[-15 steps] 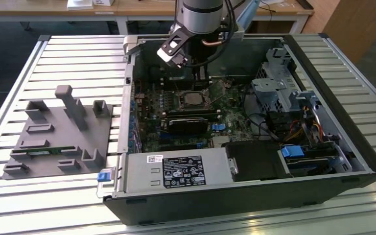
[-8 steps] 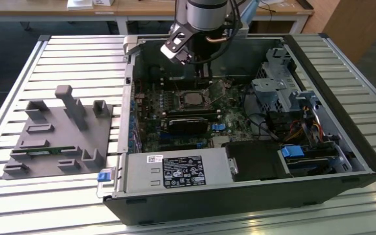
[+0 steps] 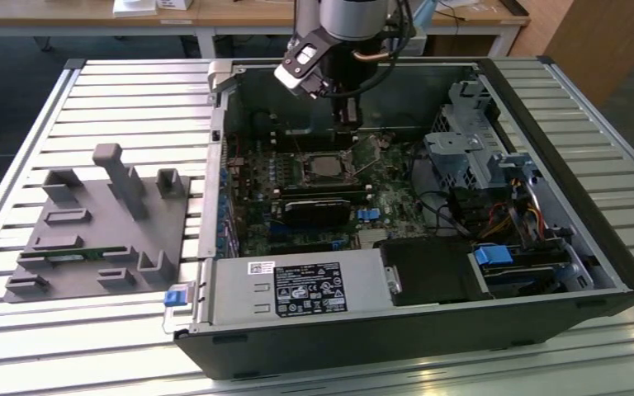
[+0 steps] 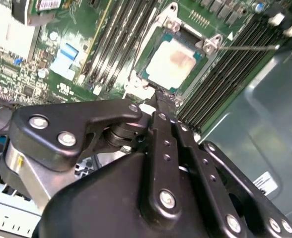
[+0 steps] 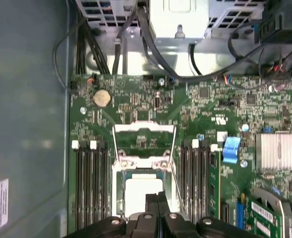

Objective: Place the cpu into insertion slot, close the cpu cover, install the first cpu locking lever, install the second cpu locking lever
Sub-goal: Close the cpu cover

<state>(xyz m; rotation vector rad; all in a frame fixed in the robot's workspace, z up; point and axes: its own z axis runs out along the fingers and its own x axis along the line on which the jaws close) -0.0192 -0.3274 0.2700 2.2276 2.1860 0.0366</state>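
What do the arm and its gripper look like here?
The arm has a silver-grey cylindrical wrist segment. The gripper is matte black: rounded linkage bars dotted with silver screw heads, tapering to two narrow fingers. A white-and-black block is mounted at the wrist, with dark cables beside it.

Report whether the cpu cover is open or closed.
Open. In the first wrist view the cpu cover stands flipped back off the insertion slot, leaving the silver face of the cpu bare.
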